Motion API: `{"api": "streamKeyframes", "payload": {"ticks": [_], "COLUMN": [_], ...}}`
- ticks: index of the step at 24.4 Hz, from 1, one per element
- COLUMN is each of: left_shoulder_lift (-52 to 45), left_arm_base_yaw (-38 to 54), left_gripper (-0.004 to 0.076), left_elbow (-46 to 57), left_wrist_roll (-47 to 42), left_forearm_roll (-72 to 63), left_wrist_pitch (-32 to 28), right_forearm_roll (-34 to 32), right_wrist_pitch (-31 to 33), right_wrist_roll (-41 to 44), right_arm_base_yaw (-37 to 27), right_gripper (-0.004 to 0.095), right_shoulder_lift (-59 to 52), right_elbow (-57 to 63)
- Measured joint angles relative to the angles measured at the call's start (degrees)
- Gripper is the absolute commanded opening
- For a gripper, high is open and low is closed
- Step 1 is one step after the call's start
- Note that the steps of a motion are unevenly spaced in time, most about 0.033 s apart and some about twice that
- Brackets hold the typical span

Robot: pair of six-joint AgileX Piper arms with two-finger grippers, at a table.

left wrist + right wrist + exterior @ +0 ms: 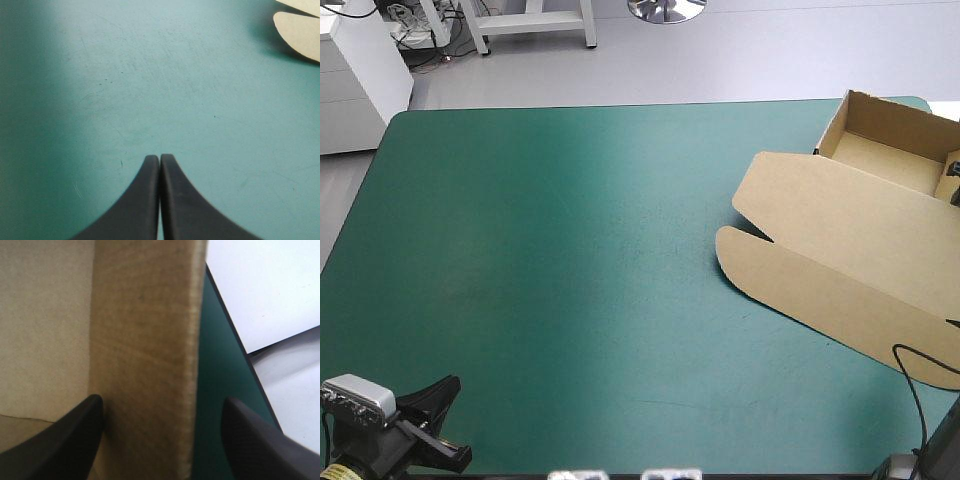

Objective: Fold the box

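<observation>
From above, the box (840,250) runs off the right side of the view. The far end of its raised tray and a long stretch of the flat lid are cut away, so I can't see how that end is tucked. A small dark bit at the tray's cut-off wall is too little to identify. Seen close from the right wrist, the brown wall standing between the parted fingers of the right end effector (160,407) is a blur, its board surface smeared. From the left wrist only the rounded flap ends show, far ahead, the rest out of view
</observation>
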Motion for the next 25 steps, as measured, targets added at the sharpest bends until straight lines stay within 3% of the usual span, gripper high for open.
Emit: {"api": "streamKeyframes", "payload": {"ticks": [7, 9, 12, 14, 18, 25], "left_shoulder_lift": [0.00, 0.00, 0.00, 0.00, 0.00, 0.00], "left_arm_base_yaw": [0.00, 0.00, 0.00, 0.00, 0.00, 0.00], "left_gripper": [-0.0010, -0.0010, -0.0010, -0.0010, -0.0010, -0.0010], "left_elbow": [0.00, 0.00, 0.00, 0.00, 0.00, 0.00], "left_wrist_roll": [0.00, 0.00, 0.00, 0.00, 0.00, 0.00], "left_forearm_roll": [0.00, 0.00, 0.00, 0.00, 0.00, 0.00], "left_wrist_pitch": [0.00, 0.00, 0.00, 0.00, 0.00, 0.00], "right_forearm_roll": [0.06, 3.37, 12.84, 16.46, 16.66, 3.82], "right_wrist_pitch": [0.31, 0.30, 0.30, 0.30, 0.31, 0.36], "right_wrist_roll": [2.24, 1.91, -1.40, -4.48, -7.89, -9.59], "right_arm_base_yaw": [-0.35, -0.35, 1.32, 5.51, 15.59, 36.32], "right_gripper": [0.0680, 0.0491, -0.0017, -0.0002, -0.0002, -0.0002], "right_shoulder_lift": [-10.53, -16.08, -24.66, -28.81, -33.77, -42.71], "right_elbow": [-5.67, -6.75, -7.20, -6.29, -1.30, 19.35]}}
